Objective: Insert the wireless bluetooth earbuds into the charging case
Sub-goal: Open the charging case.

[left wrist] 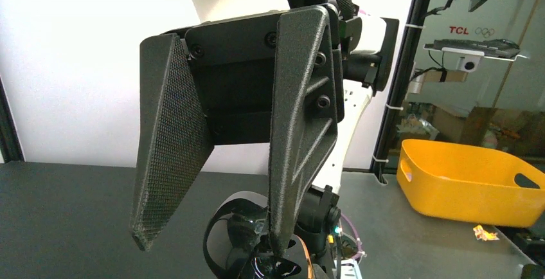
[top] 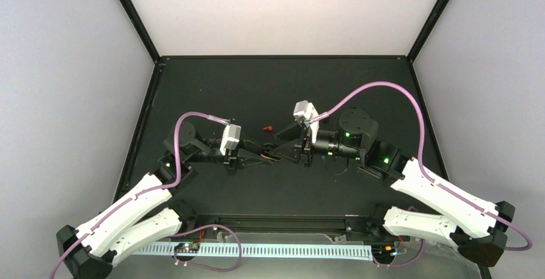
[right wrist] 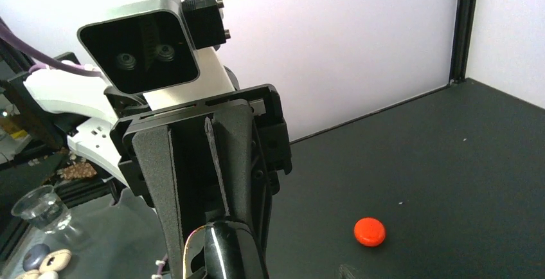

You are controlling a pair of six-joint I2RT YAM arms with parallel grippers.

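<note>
The charging case [top: 273, 157] is held above the table middle between both grippers; only its orange rim shows from above. In the right wrist view its glossy dark body with orange rim [right wrist: 225, 247] sits between my right gripper's [right wrist: 215, 269] fingers, which are shut on it. In the left wrist view my left gripper [left wrist: 213, 247] is open; its right fingertip [left wrist: 283, 243] touches the case's dark inside [left wrist: 292, 263]. One red-orange earbud [right wrist: 369, 232] lies on the table, behind the grippers in the top view [top: 268, 128]. The other earbud is not visible. The left gripper [top: 257, 153] faces the right gripper [top: 288, 150].
A yellow bin [left wrist: 469, 186] stands off the table beyond its edge. A glass jar [right wrist: 42, 208] sits outside the work area. Black frame posts [top: 138, 22] mark the back corners. A small dark shape [right wrist: 350, 271] lies near the earbud.
</note>
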